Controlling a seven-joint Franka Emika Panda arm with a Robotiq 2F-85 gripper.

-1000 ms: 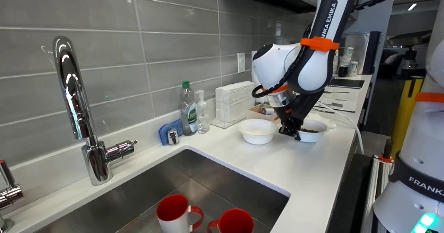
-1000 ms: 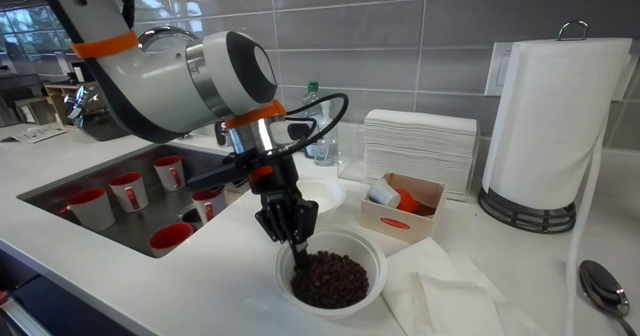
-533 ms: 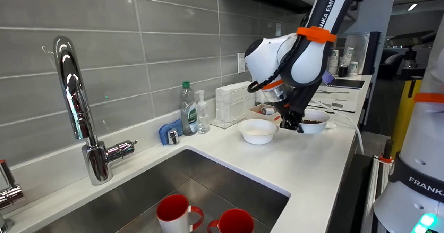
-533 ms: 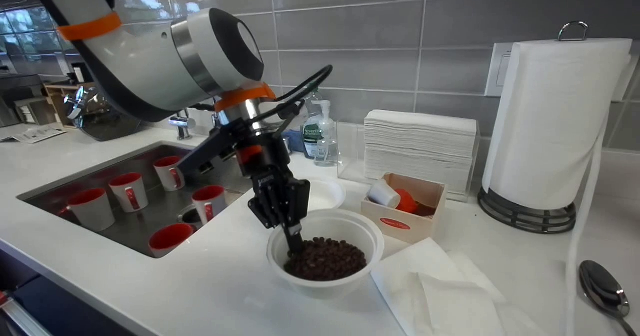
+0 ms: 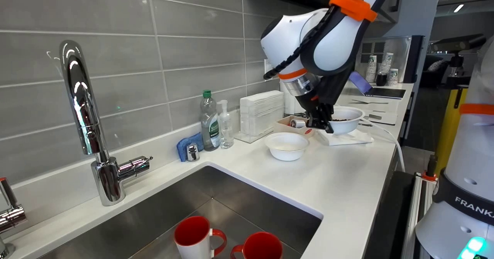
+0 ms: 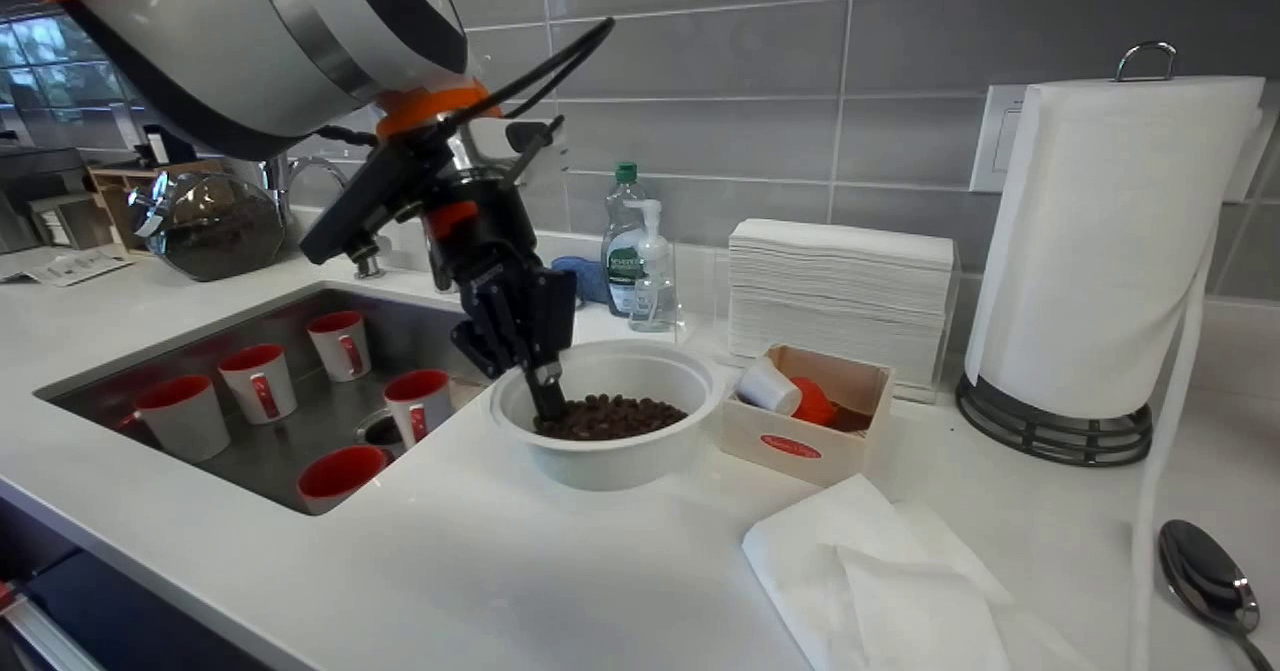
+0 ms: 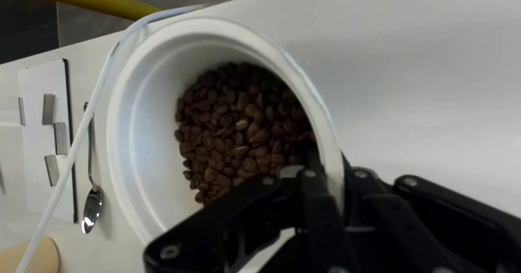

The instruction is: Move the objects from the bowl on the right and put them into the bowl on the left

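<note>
A white bowl (image 5: 345, 126) holds many small brown beans (image 7: 236, 130). My gripper (image 7: 331, 163) is shut on its rim, one finger inside over the beans and one outside. The bowl hangs above the counter, roughly level, in both exterior views, with the bowl wall (image 6: 610, 463), beans (image 6: 620, 419) and gripper (image 6: 545, 401) showing. Another white bowl (image 5: 287, 151) stands on the counter to its left, nearer the sink; no beans show in it. That bowl is hidden behind the held bowl in an exterior view and out of the wrist view.
A sink (image 6: 330, 296) with several red-and-white mugs lies beside the bowls. Behind are soap bottles (image 5: 210, 124), a napkin stack (image 6: 840, 291), a small box (image 6: 800, 441) and a paper towel roll (image 6: 1110, 251). A napkin (image 6: 900, 591), a white cable (image 7: 81, 130) and a spoon (image 6: 1205, 571) are nearby.
My gripper has risen with the bean bowl held by its rim. The bowl has left the counter and moved up and toward the wall. The other bowl has not moved.
</note>
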